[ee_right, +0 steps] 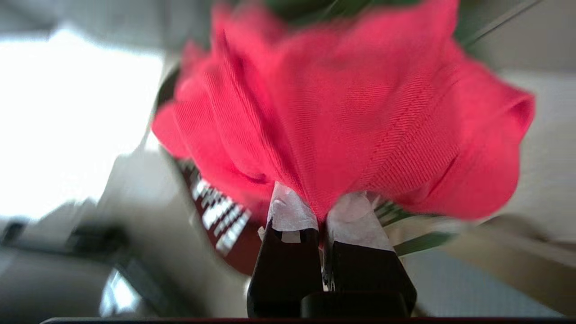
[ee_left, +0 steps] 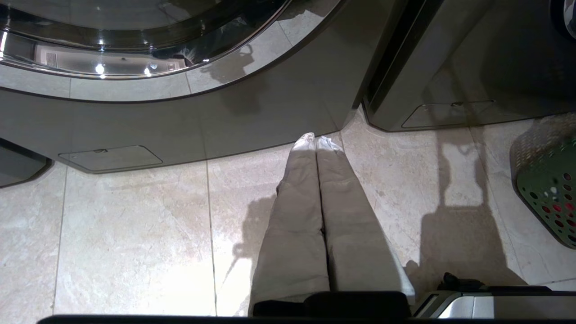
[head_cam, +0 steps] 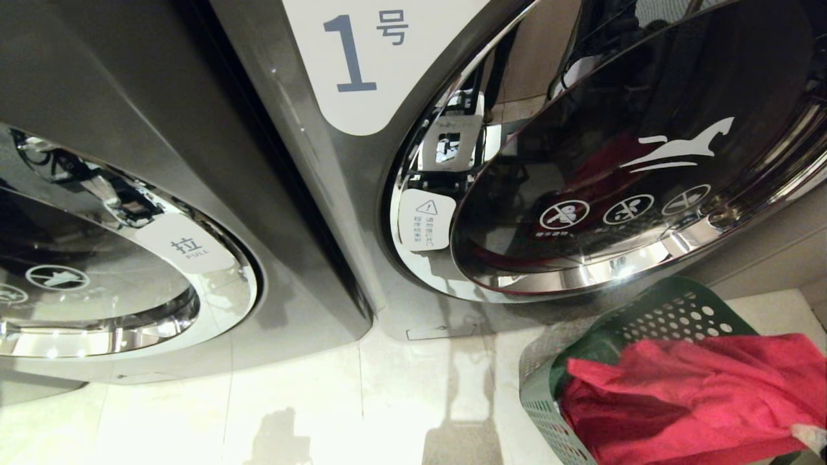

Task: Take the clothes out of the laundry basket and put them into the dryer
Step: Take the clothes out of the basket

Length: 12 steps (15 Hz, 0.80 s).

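A green perforated laundry basket (head_cam: pixel 646 316) stands on the floor at the lower right, below the dryer marked "1" (head_cam: pixel 362 51). The dryer's round dark glass door (head_cam: pixel 614 161) has a chrome ring. A red garment (head_cam: pixel 698 394) bulges out of the basket. In the right wrist view my right gripper (ee_right: pixel 321 211) is shut on a bunched fold of this red garment (ee_right: pixel 351 112), its white-taped fingertips (ee_right: pixel 290 211) pinching the cloth. My left gripper (ee_left: pixel 315 140) hangs shut and empty over the floor tiles in front of the machines, apart from the basket (ee_left: pixel 549 189).
A second machine (head_cam: pixel 129 278) with a "PULL" label on its door stands left of the dryer. Pale floor tiles (head_cam: pixel 291 400) lie in front of both machines. The basket's green ribs (ee_right: pixel 418 243) show behind the right fingers.
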Tool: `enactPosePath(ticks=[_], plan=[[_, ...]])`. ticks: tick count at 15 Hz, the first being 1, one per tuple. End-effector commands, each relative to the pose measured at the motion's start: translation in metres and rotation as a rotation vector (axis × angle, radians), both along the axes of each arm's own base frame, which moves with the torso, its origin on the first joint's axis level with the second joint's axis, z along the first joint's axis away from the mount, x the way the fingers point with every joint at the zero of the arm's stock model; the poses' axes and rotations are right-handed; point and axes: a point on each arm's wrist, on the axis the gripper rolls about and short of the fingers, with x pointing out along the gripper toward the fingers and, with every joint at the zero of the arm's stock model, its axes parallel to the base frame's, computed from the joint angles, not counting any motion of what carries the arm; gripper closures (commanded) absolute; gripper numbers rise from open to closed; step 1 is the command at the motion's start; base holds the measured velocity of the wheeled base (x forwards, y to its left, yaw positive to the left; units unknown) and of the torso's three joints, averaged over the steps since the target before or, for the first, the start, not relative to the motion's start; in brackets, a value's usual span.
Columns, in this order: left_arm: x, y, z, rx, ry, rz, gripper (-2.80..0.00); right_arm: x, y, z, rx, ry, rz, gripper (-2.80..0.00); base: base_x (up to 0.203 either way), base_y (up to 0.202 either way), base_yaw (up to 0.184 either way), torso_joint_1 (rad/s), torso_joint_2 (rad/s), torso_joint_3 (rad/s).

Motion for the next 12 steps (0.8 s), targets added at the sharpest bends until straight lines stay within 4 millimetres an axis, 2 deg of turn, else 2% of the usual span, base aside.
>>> enactPosePath(ticks=[1, 3, 5, 7, 10, 12], plan=[[0.0, 0.0, 0.0, 0.0, -0.002, 0.0, 0.0, -0.027, -0.001, 0.011, -0.003, -0.191, -0.038, 0.0, 0.0, 0.0, 0.0, 0.0, 0.0, 0.0], [0.0, 0.0, 0.0, 0.0, -0.002, 0.0, 0.0, -0.044, -0.002, 0.019, 0.001, -0.315, -0.061, 0.0, 0.0, 0.0, 0.0, 0.0, 0.0, 0.0], [0.0, 0.0, 0.0, 0.0, -0.002, 0.0, 0.0, -0.065, -0.003, 0.016, 0.007, -0.413, -0.066, 0.0, 0.0, 0.0, 0.0, 0.0, 0.0, 0.0], [0.0, 0.0, 0.0, 0.0, -0.002, 0.0, 0.0, -0.073, -0.003, -0.006, 0.017, -0.391, -0.075, 0.0, 0.0, 0.0, 0.0, 0.0, 0.0, 0.0], [0.0, 0.0, 0.0, 0.0, -0.002, 0.0, 0.0, -0.071, -0.002, -0.052, 0.037, -0.229, -0.076, 0.0, 0.0, 0.0, 0.0, 0.0, 0.0, 0.0], [0.0, 0.0, 0.0, 0.0, -0.002, 0.0, 0.0, -0.075, -0.001, -0.064, 0.06, -0.144, -0.033, 0.0, 0.0, 0.0, 0.0, 0.0, 0.0, 0.0]])
